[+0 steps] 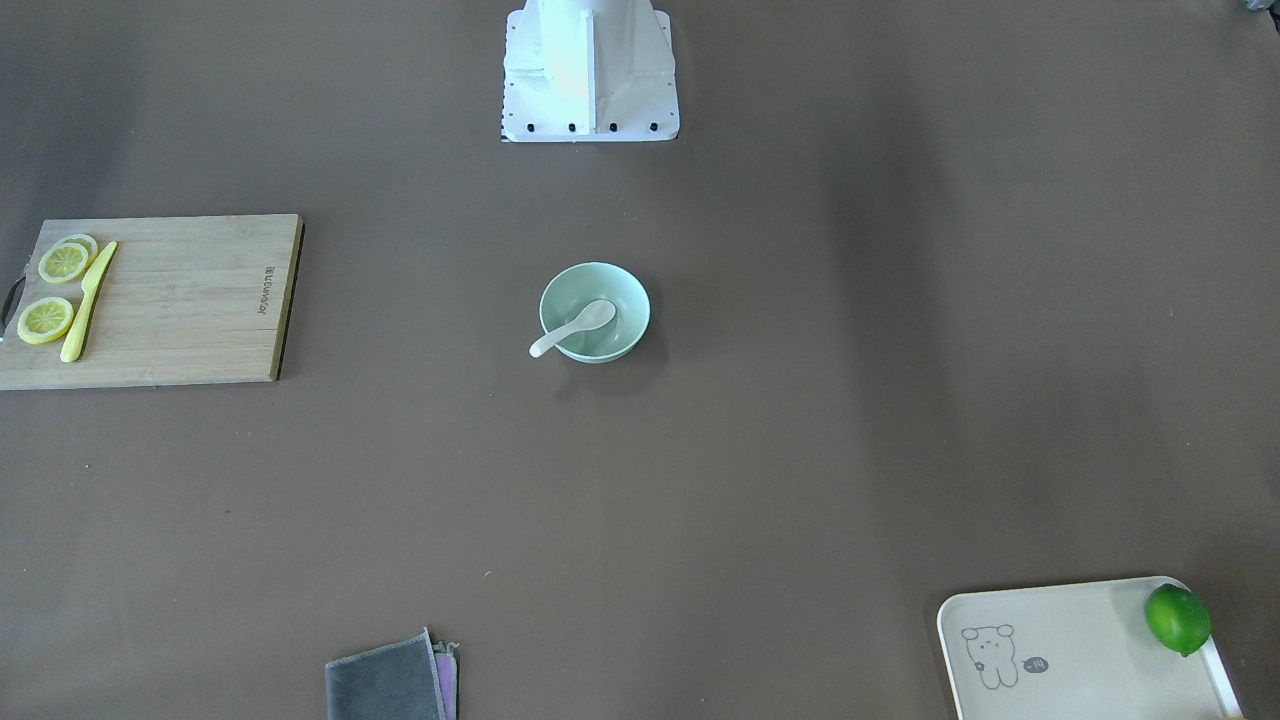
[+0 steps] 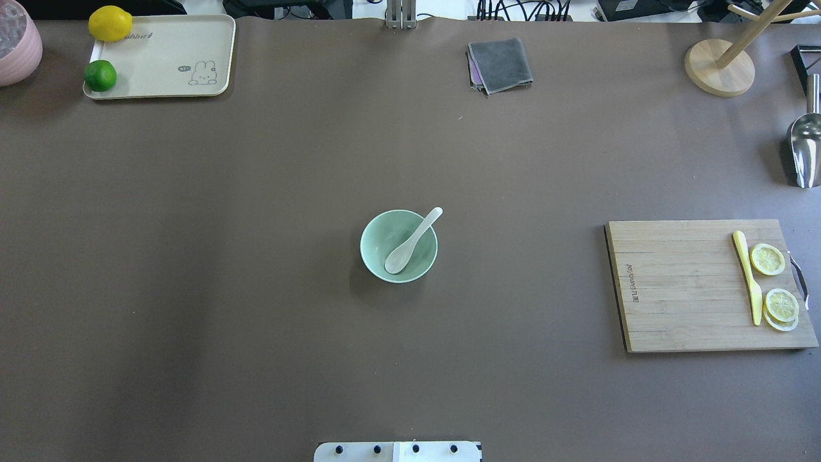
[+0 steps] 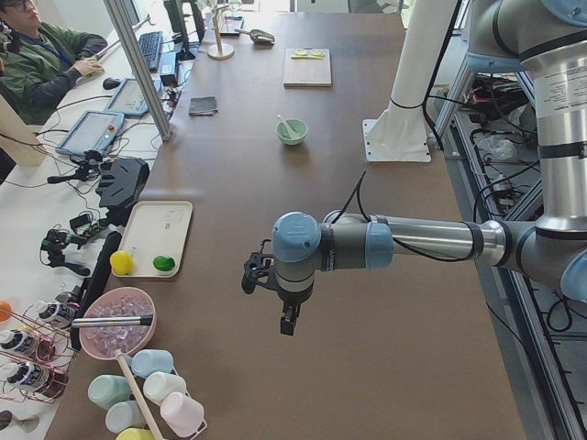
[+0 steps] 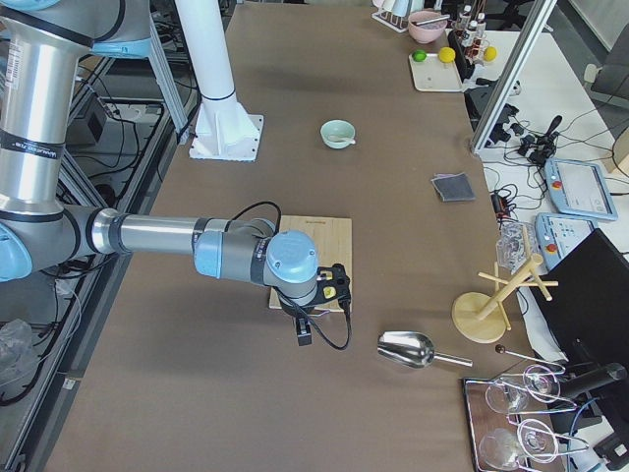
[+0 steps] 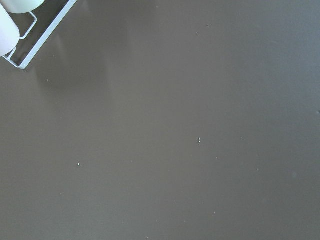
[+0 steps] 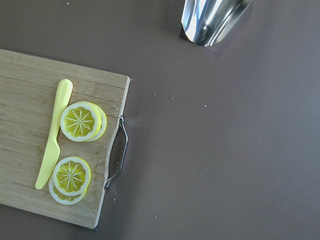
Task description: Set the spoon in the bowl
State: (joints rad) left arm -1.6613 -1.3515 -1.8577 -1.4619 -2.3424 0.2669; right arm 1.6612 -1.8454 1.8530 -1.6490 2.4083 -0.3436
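The white spoon (image 2: 410,242) lies in the mint-green bowl (image 2: 372,247) at the table's middle, its scoop inside and its handle resting over the rim. The front-facing view shows the same spoon (image 1: 575,326) and bowl (image 1: 628,300). My left gripper (image 3: 287,325) hangs over bare table far from the bowl (image 3: 292,132). It shows only in the exterior left view, so I cannot tell whether it is open or shut. My right gripper (image 4: 304,334) hangs near the cutting board's end, seen only in the exterior right view, so I cannot tell its state either.
A wooden cutting board (image 2: 680,285) with a yellow knife (image 2: 747,276) and lemon slices (image 2: 768,259) lies on the right. A cream tray (image 2: 167,58) holds a lemon and a lime (image 2: 101,76). A grey cloth (image 2: 500,64), a metal scoop (image 2: 805,151) and a wooden stand (image 2: 718,67) are at the far side.
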